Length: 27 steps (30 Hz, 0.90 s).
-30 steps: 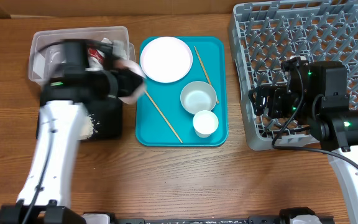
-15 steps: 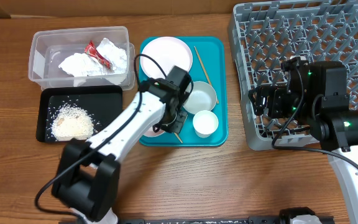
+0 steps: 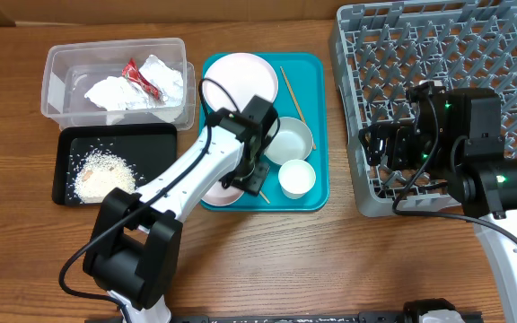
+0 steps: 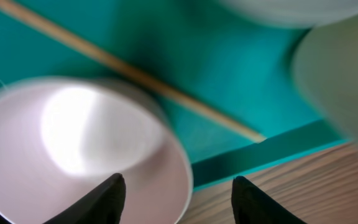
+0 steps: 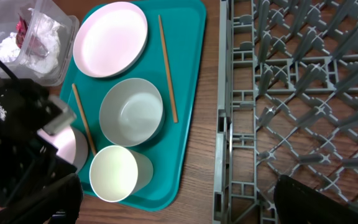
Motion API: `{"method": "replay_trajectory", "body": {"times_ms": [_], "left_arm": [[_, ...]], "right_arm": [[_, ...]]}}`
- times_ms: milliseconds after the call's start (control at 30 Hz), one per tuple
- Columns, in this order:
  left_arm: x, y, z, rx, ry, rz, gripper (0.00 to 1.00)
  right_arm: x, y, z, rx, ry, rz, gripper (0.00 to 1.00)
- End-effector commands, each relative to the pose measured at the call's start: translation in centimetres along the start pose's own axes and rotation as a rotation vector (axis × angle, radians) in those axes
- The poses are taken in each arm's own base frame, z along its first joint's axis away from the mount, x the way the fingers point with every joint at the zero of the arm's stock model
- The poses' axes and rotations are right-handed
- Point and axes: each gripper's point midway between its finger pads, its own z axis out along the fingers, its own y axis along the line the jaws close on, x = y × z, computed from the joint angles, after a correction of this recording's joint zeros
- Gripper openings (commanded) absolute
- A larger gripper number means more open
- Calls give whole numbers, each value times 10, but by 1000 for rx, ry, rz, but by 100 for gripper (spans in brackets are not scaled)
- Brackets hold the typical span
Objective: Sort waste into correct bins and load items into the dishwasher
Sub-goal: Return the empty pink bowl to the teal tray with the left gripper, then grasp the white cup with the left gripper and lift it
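My left gripper [image 3: 251, 176] [image 4: 179, 200] stands open astride the rim of a pale-pink bowl [image 3: 220, 191] [image 4: 73, 143] at the teal tray's front left corner. One finger is over the bowl's inside, the other outside, and neither touches it. A chopstick [image 4: 166, 81] runs past the bowl. On the tray are a plate [image 3: 240, 81], a bowl [image 3: 287, 139], a cup [image 3: 296, 178] and a second chopstick [image 3: 293, 94]. The clear tub [image 3: 61, 67] holds napkins [image 3: 119, 92] and a red packet [image 3: 140, 79]. Rice [image 3: 104, 174] lies in the black tray [image 3: 155, 139]. My right gripper [image 3: 377, 151] [image 5: 179, 202] hangs open at the grey rack's [image 3: 438, 54] left edge, holding nothing.
The teal tray [image 3: 317, 108] lies between the two bins on the left and the rack on the right. A strip of bare wood [image 5: 207, 155] separates the tray from the rack. My left arm [image 3: 178, 193] crosses the table from the front left.
My left arm swung from the clear tub over to the teal tray with the pink bowl. Its jaws have opened and the bowl now rests on the tray. My right arm has not moved.
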Motion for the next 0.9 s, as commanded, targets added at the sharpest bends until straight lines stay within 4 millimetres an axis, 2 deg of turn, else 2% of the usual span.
{"method": "replay_trajectory", "body": {"times_ms": [0,133,233,367,667,800,867], "left_arm": [[-31,-16,-24,80,-101,60,61],[-52,-37,-36,172,-198,225,70],[-57,-48,-37,207,-229,340,72],[-53,-51,-26,203,-203,434,70],[-44,-69,2,215,-125,489,64],[-44,-69,9,217,-106,454,42],[-46,-68,8,217,-109,429,20]], "right_arm": [[-10,6,-5,-17,-28,-6,100],[-10,6,-5,-17,-28,-5,100],[-10,6,-5,-17,-27,-5,100],[-9,6,-5,-17,-24,-5,100],[-10,6,-5,-17,-27,-5,100],[-10,6,-5,-17,-27,-5,100],[-10,6,-5,-17,-27,-5,100]]}}
